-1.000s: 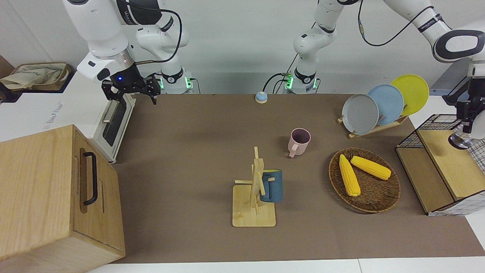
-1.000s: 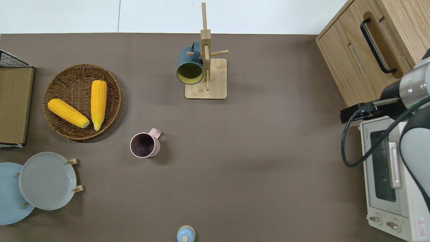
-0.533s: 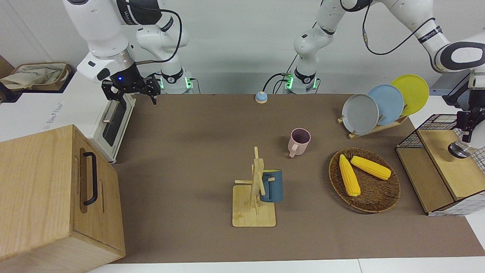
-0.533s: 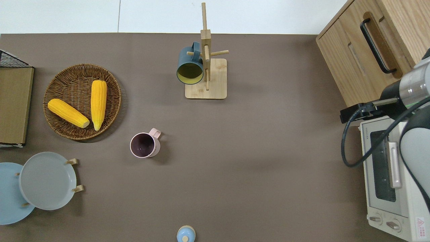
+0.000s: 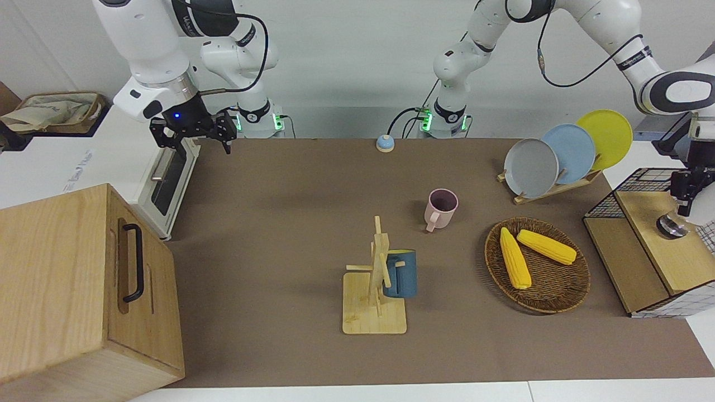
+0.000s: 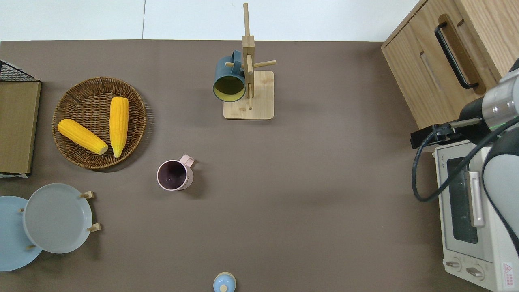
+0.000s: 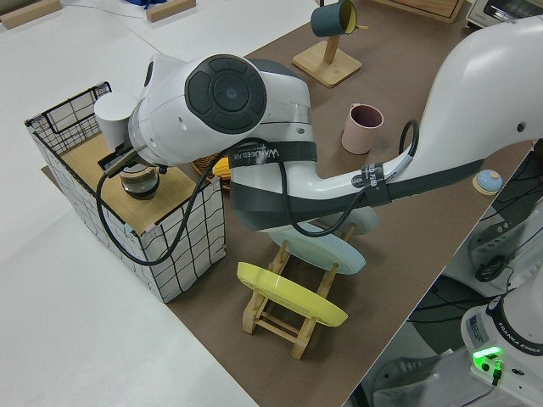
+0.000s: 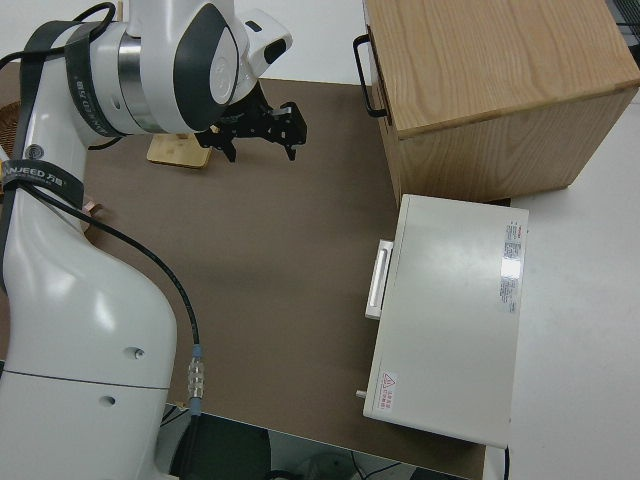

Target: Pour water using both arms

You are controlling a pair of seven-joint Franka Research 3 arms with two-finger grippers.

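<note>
Left gripper [image 5: 682, 192] hangs over wire shelf [image 5: 642, 184], grip unclear; right arm parked.

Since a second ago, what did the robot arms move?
The left hand dipped lower toward the wooden shelf in the wire rack. The small silver thing under it went down with it; whether it is gripped is unclear. The right arm stayed parked, and the pink mug, blue mug and corn cobs did not move.
</note>
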